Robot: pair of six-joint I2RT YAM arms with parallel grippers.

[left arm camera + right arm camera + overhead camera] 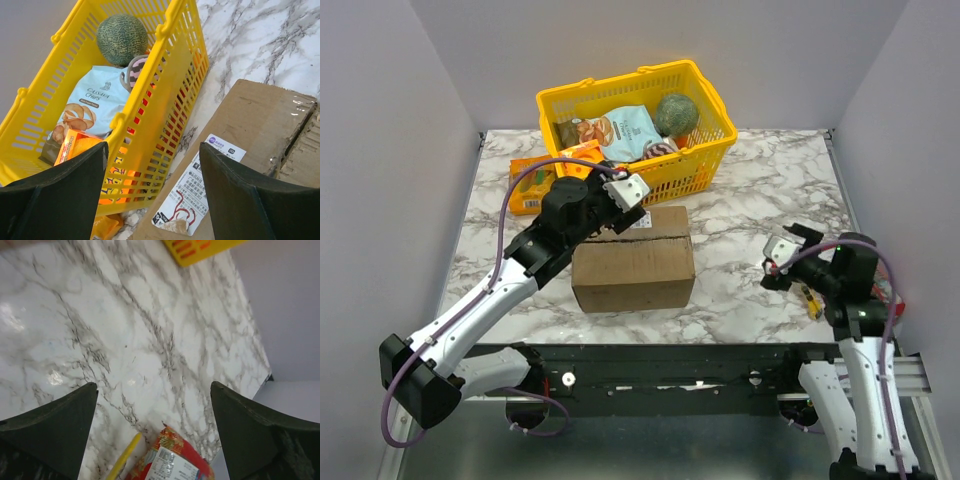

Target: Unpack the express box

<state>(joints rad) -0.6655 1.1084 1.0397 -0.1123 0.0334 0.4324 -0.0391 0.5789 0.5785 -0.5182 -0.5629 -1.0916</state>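
Note:
The express box (633,258) is a brown cardboard carton in the middle of the marble table, its top flaps lying flat. The left wrist view shows its white label (200,185) and the torn seam (290,135). My left gripper (625,190) hangs open over the box's far left edge, next to the yellow basket, with nothing between its fingers (154,147). My right gripper (782,258) is open above bare marble to the right of the box. In its wrist view the gripper (154,385) holds nothing.
The yellow basket (705,165) stands just behind the box. It holds a melon (121,37), a chips bag (95,100) and an orange snack box (75,145). An orange packet (527,190) lies left of the basket. A yellow box cutter and a red packet (172,460) lie under the right gripper.

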